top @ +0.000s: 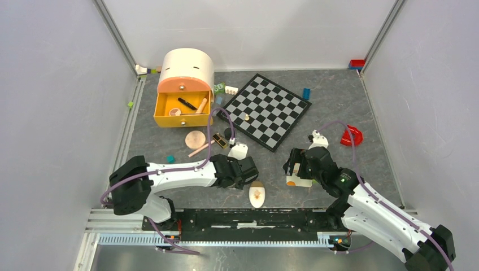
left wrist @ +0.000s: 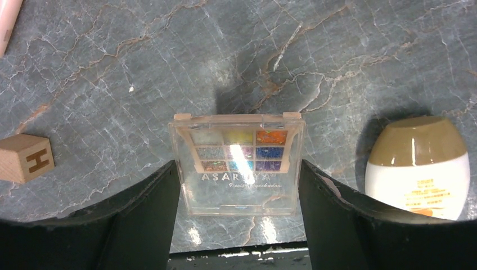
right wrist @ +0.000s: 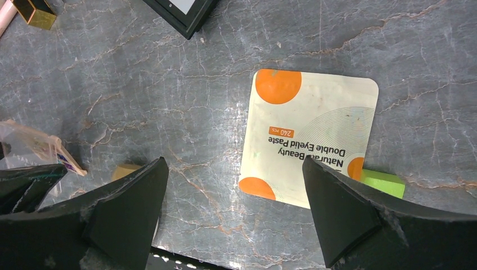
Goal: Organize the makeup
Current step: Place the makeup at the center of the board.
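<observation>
The multicolour eyeshadow palette point(left wrist: 236, 169), in a clear case, sits between my left gripper's point(left wrist: 237, 166) fingers, which press on both of its sides; it looks tilted up off the table. In the top view this gripper point(top: 247, 164) is at centre front. The cream oval point(left wrist: 419, 166) lies just to its right, also in the top view point(top: 257, 196). My right gripper point(right wrist: 234, 163) is open and empty over the table. The white-orange sachet point(right wrist: 312, 146) lies flat partly between its fingers, nearer the right one. The round peach compact point(top: 195, 139) and a brush point(top: 200, 149) lie behind the left arm.
An open yellow drawer point(top: 164, 119) under a peach cabinet holds a black pencil point(top: 187, 104) and a brush. The chessboard point(top: 271, 110) lies behind centre. A wooden H cube point(left wrist: 25, 157), a green brick point(right wrist: 382, 183) and a red piece point(top: 352, 136) lie around.
</observation>
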